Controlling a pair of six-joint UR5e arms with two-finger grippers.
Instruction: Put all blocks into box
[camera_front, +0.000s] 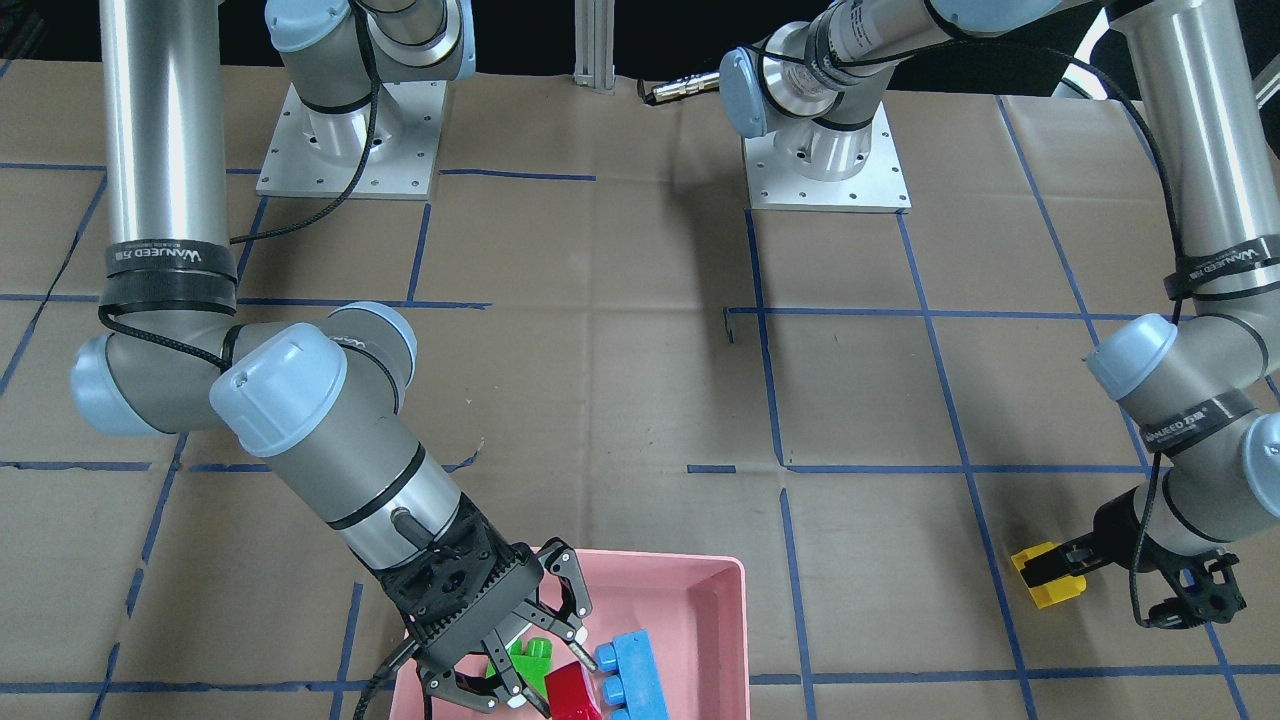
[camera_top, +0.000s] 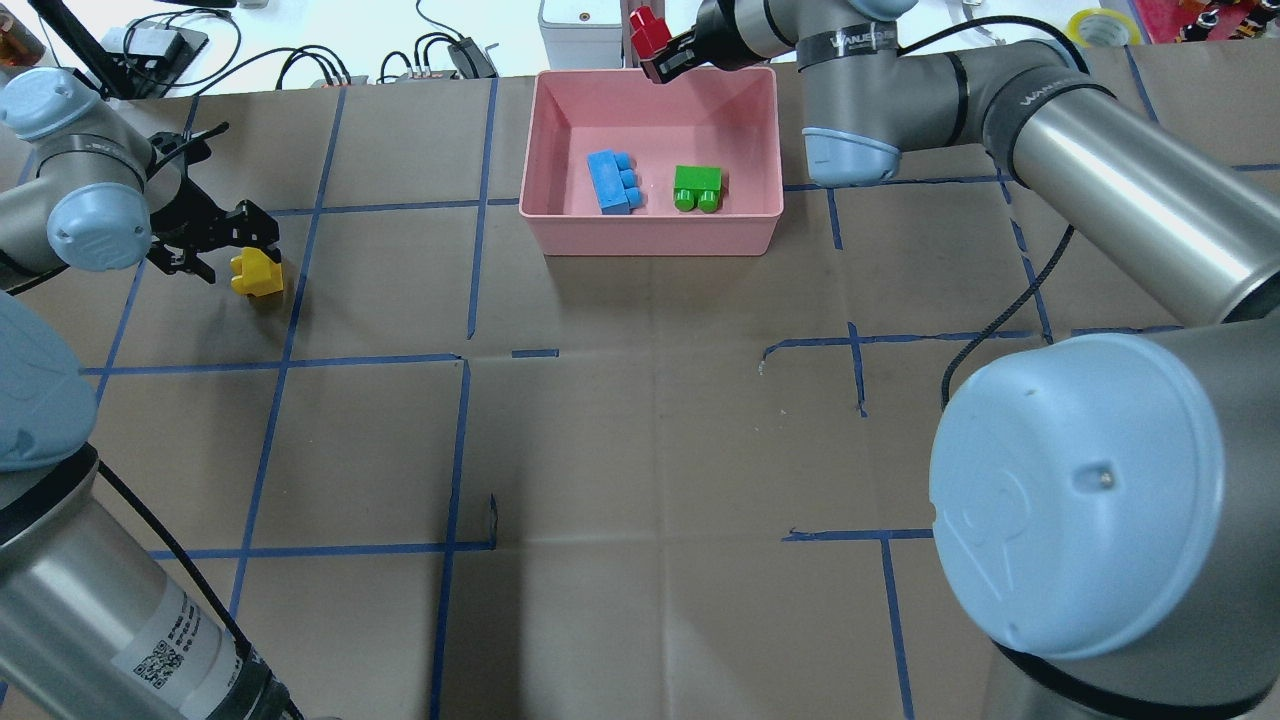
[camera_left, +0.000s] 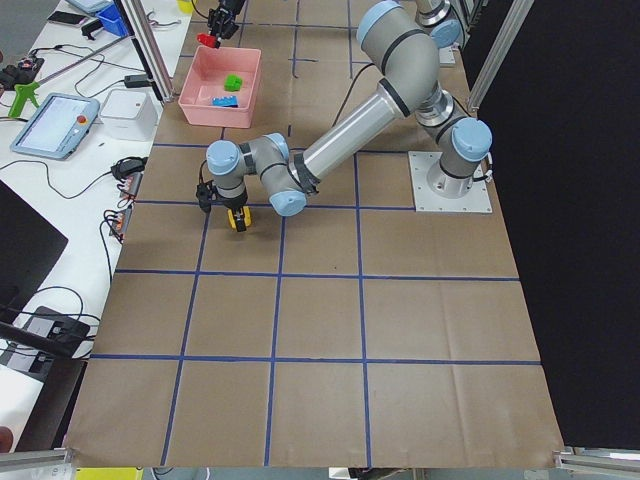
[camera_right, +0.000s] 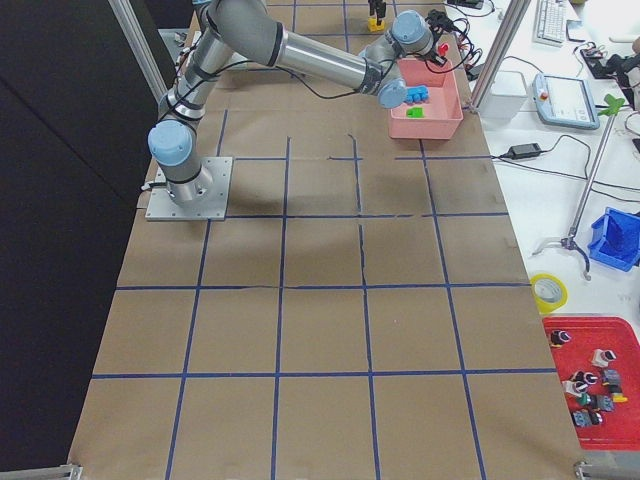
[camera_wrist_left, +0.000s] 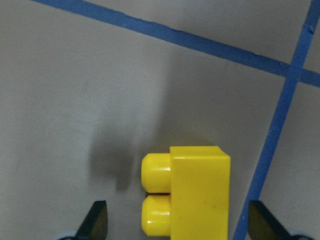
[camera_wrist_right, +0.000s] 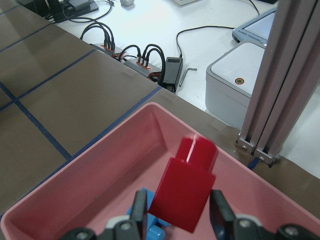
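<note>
The pink box (camera_top: 650, 228) stands at the far middle of the table. The blue brick (camera_top: 612, 180) and the green brick (camera_top: 697, 187) lie inside it. My right gripper (camera_top: 668, 58) is opening around the red brick (camera_top: 649, 34), which is tilted above the box's far rim; the right wrist view shows the red brick (camera_wrist_right: 184, 192) between the fingers over the box. The yellow brick (camera_top: 257, 275) lies on the table at the far left. My left gripper (camera_wrist_left: 180, 222) is open, with one finger (camera_wrist_left: 97, 220) on each side of the yellow brick (camera_wrist_left: 197, 192).
Just beyond the box stand a white device (camera_top: 580, 30) and an aluminium post (camera_wrist_right: 285, 85), with cables (camera_wrist_right: 135, 55) on the bench behind. The arms' base plates (camera_front: 350, 140) (camera_front: 825, 150) sit at the robot's side of the table.
</note>
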